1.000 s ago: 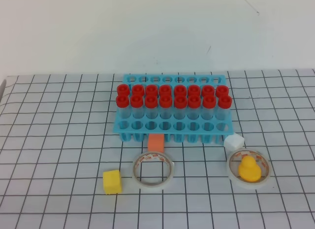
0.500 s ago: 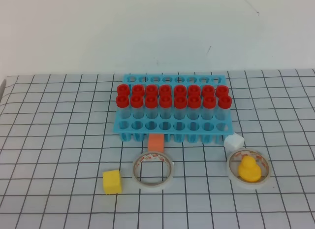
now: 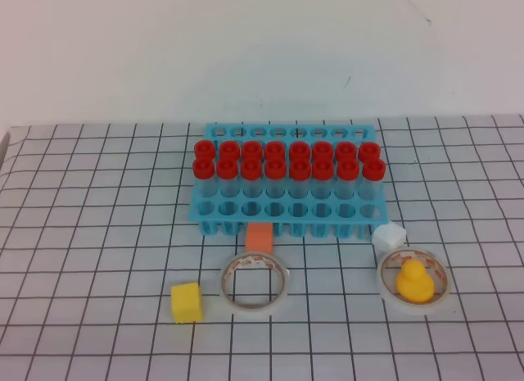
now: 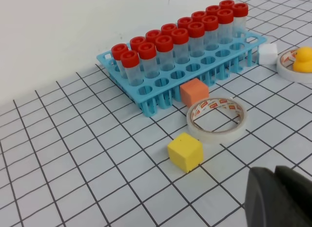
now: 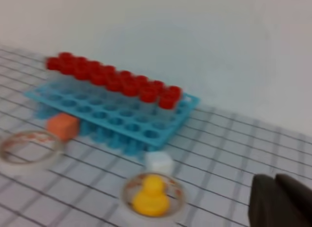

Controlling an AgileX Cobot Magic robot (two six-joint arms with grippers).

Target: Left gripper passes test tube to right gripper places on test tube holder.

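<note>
Both arms parked low and out of the overhead view, I only catch a dark corner of the left gripper [image 4: 280,197] in its wrist cam and of the right gripper [image 5: 282,200] in its own; jaws pinched fully together on both, nothing between them, so no pickup begun yet. Test tube holder [image 3: 209,210] sits mid-table, blue, with two rows of red-capped tubes upright in the middle rows, front and back rows of holes free as far as I can see. No loose tube on the table, so the test tube [image 4: 130,67] I'd go for is prob the near-left corner one in the left wrist view, but that's my guess, they all look alike. Risks from here: tubes stand cap to cap w/ almost no gap, so left fingers coming down could nudge a neighbour or drag two out; jaws need to spread first or they'll just knock the cap. Clutter in front: orange block [image 3: 259,238] touching the rack's front edge, tape roll [image 3: 255,284] just below it, yellow cube [image 3: 187,302] beside that, 2nd tape roll [image 3: 414,283] w/ yellow duck [image 3: 415,281] inside, white cube [image 3: 390,236] at the rack's right front corner. A low approach could shove any of these or shift the rack. Handover itself is the weak spot: smooth clear tube, slip or tilt if the right grabs off-centre. Right wrist cam is blurry, so aiming at holes by it is shaky.
</note>
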